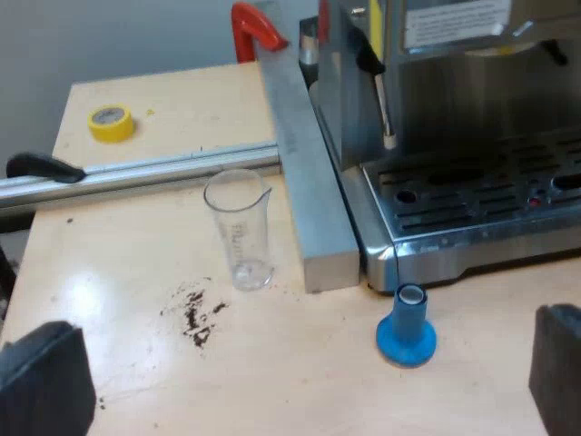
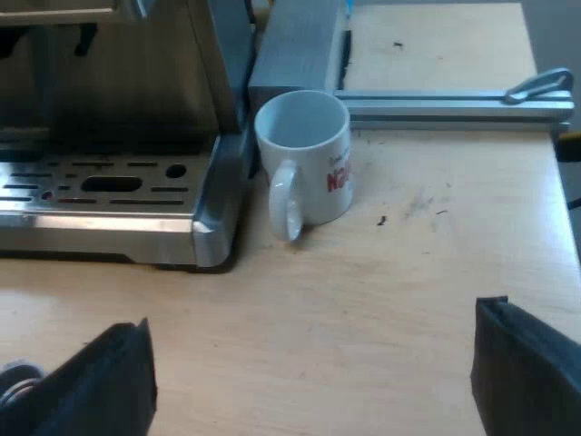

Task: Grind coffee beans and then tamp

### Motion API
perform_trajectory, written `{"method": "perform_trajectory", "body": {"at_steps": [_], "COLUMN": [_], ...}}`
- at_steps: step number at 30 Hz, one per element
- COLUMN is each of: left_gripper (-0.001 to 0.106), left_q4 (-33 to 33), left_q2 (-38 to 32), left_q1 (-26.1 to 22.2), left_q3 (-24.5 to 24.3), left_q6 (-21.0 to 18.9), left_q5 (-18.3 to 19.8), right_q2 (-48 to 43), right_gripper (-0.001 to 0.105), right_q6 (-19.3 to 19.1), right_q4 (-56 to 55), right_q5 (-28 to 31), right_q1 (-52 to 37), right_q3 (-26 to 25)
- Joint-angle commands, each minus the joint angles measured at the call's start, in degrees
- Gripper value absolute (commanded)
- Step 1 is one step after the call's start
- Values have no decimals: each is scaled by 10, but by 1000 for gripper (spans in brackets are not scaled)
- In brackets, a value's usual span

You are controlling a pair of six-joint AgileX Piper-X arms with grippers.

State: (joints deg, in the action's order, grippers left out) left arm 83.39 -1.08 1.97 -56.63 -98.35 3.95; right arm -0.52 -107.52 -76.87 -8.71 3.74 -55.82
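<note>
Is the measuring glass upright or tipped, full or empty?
Upright and apparently empty: the measuring glass stands on its base, rim up, clear through to the bottom; dark grounds lie on the table beside it.

Blue tamper (image 1: pixel 406 329); white mug (image 2: pixel 309 168), red lettering; silver espresso machine (image 1: pixel 472 204); yellow tape roll (image 1: pixel 111 122); clear measuring glass (image 1: pixel 240 232).

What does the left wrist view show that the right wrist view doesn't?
Left wrist view: a measuring glass, a blue tamper, spilled coffee grounds and a yellow tape roll. Right wrist view: a white mug with red lettering, beside the machine's corner. Both: the espresso machine with its slotted drip tray, and the wooden table.
</note>
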Motion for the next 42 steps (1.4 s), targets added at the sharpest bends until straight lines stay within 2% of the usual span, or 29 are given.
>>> {"method": "perform_trajectory", "body": {"at_steps": [1, 9, 13, 22, 27, 35, 37, 42], "left_gripper": [105, 105, 105, 105, 105, 105, 105, 105], "left_q4": [-42, -161, -202, -208, -233, -230, -244, -259], "left_q2": [-78, -77, -77, -76, -75, -75, -75, -76], "left_q1": [0, 0, 0, 0, 0, 0, 0, 0], "left_q3": [24, 107, 158, 252, 258, 261, 269, 276], "left_q6": [-9, -32, -32, -30, -18, -15, 2, 1], "left_q5": [-15, -19, -19, -19, -19, -19, -19, -15], "right_q2": [-27, -26, -24, -24, -24, -24, -24, -24], "right_gripper": [72, 72, 72, 72, 72, 72, 72, 72], "right_q6": [-4, -3, -3, -3, -3, -3, -3, -3], "right_q4": [39, 157, 167, 167, 180, 180, 180, 180], "right_q5": [-16, -19, -19, -19, -19, -19, -19, -19], "right_q1": [-1, -1, -1, -1, -1, -1, -1, -1], "right_q3": [17, 115, 167, 250, 258, 258, 258, 258]}}
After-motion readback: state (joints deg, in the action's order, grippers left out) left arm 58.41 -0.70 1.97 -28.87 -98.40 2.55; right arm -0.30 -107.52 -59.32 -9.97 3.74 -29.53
